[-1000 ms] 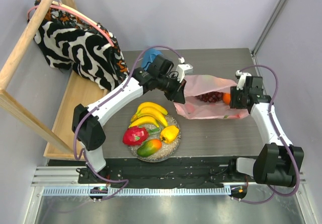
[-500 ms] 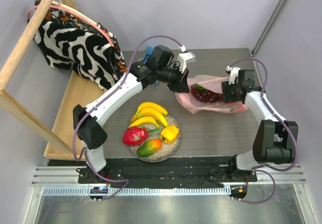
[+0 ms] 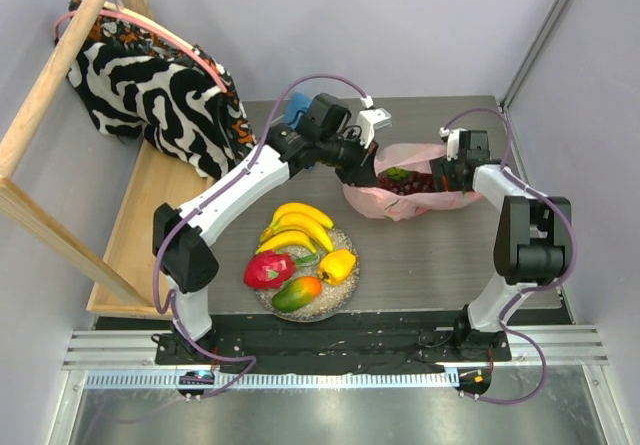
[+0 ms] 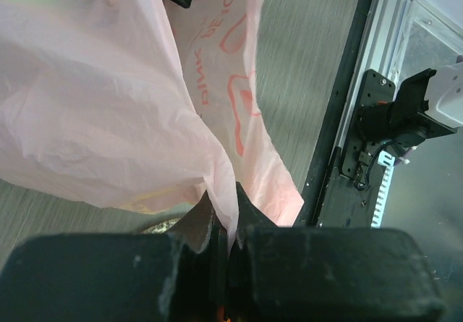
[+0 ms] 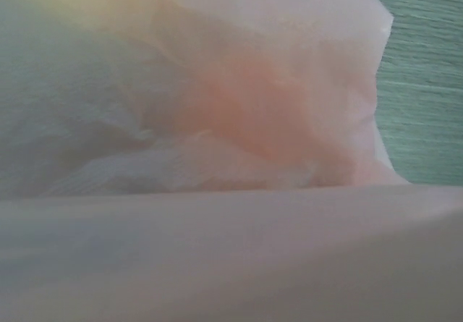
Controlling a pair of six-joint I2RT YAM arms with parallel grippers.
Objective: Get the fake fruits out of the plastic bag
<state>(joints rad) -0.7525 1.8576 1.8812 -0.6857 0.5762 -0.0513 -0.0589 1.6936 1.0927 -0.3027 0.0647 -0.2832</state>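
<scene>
A: Left wrist view: plastic bag (image 4: 108,105) is clamped in left gripper (image 4: 226,217) at bottom centre, film spread upper left.
B: Top external: right gripper (image 3: 450,173) is seen at bag's right edge, centre-right; its state cannot be told.

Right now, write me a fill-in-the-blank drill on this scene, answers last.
The left gripper is ___ on the pink plastic bag.
The dark grapes lie ___ that bag.
On the plate, the banana bunch sits next to a ___ dragon fruit.
Missing words: shut; inside; red.
</scene>
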